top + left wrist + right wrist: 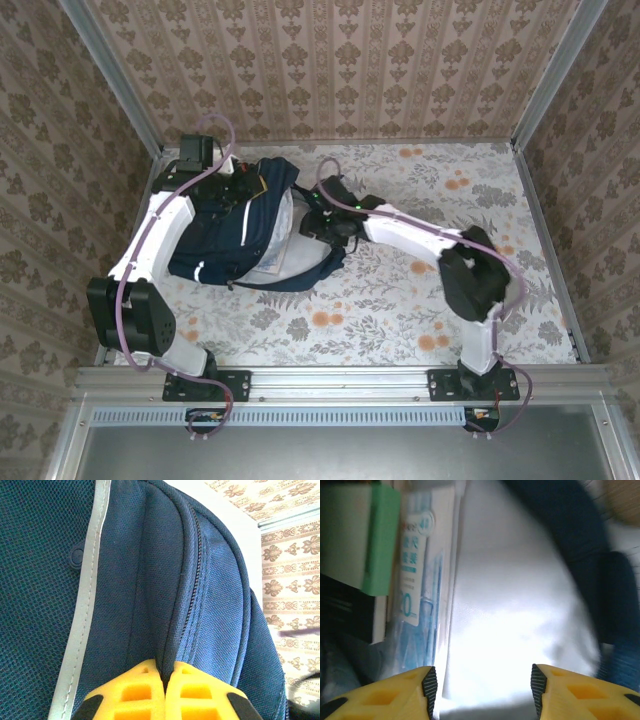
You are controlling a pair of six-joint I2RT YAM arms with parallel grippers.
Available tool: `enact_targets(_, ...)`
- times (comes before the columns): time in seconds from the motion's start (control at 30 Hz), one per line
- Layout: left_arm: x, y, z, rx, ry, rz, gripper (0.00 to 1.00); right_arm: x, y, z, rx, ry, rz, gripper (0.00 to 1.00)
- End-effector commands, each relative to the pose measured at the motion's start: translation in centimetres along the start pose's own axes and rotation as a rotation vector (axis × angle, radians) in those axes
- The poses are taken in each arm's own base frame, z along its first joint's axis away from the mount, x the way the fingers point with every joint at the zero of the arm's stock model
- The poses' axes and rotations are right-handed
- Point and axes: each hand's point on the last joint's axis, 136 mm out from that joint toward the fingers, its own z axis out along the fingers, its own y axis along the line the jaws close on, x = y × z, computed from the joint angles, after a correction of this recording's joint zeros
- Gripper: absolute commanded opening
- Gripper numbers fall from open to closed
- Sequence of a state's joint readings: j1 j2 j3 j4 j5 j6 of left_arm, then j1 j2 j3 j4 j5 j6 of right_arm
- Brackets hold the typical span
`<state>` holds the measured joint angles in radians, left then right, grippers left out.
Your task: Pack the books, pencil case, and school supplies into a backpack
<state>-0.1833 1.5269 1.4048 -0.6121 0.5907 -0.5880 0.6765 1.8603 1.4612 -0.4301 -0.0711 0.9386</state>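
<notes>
Fold of backpack [210, 590] pinched in left gripper [165, 672], probably to hold mouth open | right gripper [482, 684] spread, empty, at mouth beside green box [381, 540] and blue pack [420, 580]

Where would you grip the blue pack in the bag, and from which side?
Probably the long edge of the blue pack beside the lining, approached from where the right gripper is: it is flat and thin, and the green box crowds its other edge.

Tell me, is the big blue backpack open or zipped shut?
Open. The backpack gapes, pale lining showing, with a green box and clear blue pack inside.
</notes>
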Motion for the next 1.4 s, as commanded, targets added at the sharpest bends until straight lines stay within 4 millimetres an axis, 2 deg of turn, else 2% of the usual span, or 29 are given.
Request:
enact_targets(0.0,-0.6,-4.9,-2.5,0.167,-0.048,0.089,0.00,-2.2,-3.5,-4.7,0.075,-0.127,0.031,0.60)
enact_targets(0.1,-0.4,-5.9,-2.7,0.199,-0.050,0.112,0.00,-2.5,-7.9,-7.7,0.158,-0.176,0.067,0.64)
enact_targets(0.23,-0.2,-6.4,-3.0,0.207,-0.055,0.120,0.00,-1.8,-14.1,-12.4,0.287,-0.237,0.113,0.74)
enact_targets(0.43,0.5,-7.5,-2.7,0.239,-0.042,0.151,0.00,0.4,-23.7,-19.2,0.481,-0.326,0.209,0.90)
enact_targets(0.5,0.5,-7.4,-2.6,0.237,-0.042,0.150,0.00,1.4,-26.6,-21.3,0.544,-0.355,0.247,0.99)
enact_targets(0.7,0.5,-7.3,-2.2,0.235,-0.035,0.142,0.00,4.4,-32.9,-24.4,0.670,-0.340,0.356,1.00)
enact_targets(0.77,0.5,-7.3,-2.0,0.235,-0.032,0.140,0.00,5.1,-34.3,-24.7,0.691,-0.328,0.429,0.99)
enact_targets(0.87,0.5,-7.4,-1.9,0.237,-0.030,0.145,0.00,4.9,-34.9,-24.3,0.677,-0.312,0.490,1.00)
enact_targets(1.1,0.6,-7.0,-1.6,0.230,-0.020,0.143,0.00,5.9,-37.7,-21.2,0.687,-0.152,0.593,1.00)
enact_targets(1.37,0.5,-6.9,-1.2,0.228,-0.011,0.138,0.00,6.3,-40.0,-19.8,0.676,-0.109,0.671,1.00)
